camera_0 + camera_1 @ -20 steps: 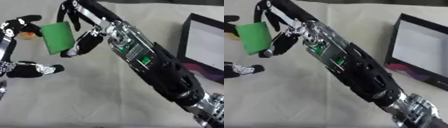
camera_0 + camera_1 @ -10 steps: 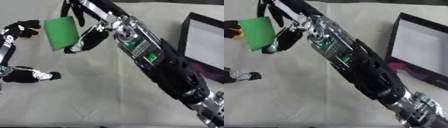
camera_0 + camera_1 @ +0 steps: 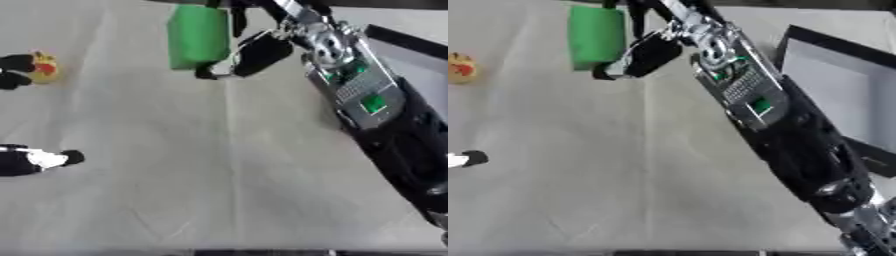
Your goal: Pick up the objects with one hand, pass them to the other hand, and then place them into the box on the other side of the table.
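right robot hand (image 3: 254, 52) grips the green block (image 3: 198, 36) high over the counter (image 3: 219, 175) — being carried toward the box, left robot hand (image 3: 31, 160) unreadable.

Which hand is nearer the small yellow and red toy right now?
Left. Its fingers sit right beside the yellow and red toy at the left edge; the right hand holds the green block, well away.

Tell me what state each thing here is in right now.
Green object: lifted off the table, held by the right robot hand.
Left robot hand: at the left edge, holding nothing.
Small yellow and red thing: lying on the table.
Box: open, on the right side.
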`<state>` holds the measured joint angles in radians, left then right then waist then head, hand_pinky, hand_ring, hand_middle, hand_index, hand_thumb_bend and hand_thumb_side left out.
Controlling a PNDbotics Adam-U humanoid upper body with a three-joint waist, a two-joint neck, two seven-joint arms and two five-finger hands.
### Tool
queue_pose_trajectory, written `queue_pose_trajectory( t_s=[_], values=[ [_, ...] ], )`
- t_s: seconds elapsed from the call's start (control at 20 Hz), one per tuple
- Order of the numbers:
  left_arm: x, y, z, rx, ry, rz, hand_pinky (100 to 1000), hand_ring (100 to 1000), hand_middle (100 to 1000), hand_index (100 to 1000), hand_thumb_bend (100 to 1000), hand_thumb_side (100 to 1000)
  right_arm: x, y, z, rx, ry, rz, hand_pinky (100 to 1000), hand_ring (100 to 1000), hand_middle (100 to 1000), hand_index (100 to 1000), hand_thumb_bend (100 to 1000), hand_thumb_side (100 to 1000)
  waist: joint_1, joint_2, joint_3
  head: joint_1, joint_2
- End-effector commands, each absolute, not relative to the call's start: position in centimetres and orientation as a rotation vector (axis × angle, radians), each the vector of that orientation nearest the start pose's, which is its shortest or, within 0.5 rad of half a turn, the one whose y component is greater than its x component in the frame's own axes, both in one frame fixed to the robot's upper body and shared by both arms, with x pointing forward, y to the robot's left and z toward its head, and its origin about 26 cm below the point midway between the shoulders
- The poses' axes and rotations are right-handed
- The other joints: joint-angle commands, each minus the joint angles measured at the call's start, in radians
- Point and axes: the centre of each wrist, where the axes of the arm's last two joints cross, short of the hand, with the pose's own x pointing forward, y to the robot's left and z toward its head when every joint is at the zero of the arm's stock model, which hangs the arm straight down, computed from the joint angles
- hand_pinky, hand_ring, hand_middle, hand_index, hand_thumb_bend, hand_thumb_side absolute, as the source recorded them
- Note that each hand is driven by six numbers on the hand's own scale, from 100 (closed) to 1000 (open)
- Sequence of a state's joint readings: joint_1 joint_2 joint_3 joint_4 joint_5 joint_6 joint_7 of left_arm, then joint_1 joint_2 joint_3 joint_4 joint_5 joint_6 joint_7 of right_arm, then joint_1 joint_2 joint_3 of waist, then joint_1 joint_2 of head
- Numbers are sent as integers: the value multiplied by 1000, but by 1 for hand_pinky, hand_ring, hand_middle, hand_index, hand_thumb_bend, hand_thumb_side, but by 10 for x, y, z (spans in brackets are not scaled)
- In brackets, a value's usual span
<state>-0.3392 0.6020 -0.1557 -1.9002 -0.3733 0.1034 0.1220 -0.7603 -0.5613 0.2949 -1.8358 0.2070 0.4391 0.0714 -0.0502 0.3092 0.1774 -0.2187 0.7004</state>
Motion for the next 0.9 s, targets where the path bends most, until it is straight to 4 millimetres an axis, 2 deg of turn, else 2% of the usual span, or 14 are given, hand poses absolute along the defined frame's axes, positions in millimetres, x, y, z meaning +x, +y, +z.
queue_pose_trajectory(
  t_s=[0.05,0.35,0.65,0.9],
  values=[
    [306,285,219,865,-2133,-713,747,685,685,815,891,249,335,-239,309,-695,-1983,737,726,387,235,341,195,100,8,-18,-3,-46,-24],
    [298,295,229,944,-2180,-594,748,678,676,803,854,295,338,-315,305,-986,-1846,420,724,389,237,344,204,100,19,-12,-14,-113,-49],
    [294,299,235,990,-2211,-536,750,677,677,805,852,300,343,-375,294,-1149,-1672,233,726,400,244,349,204,100,29,-9,-22,-192,-74],
    [294,302,238,1018,-2231,-490,751,680,681,805,854,302,345,-417,274,-1254,-1488,182,728,417,257,358,197,100,34,-7,-24,-193,-63]
  ],
)
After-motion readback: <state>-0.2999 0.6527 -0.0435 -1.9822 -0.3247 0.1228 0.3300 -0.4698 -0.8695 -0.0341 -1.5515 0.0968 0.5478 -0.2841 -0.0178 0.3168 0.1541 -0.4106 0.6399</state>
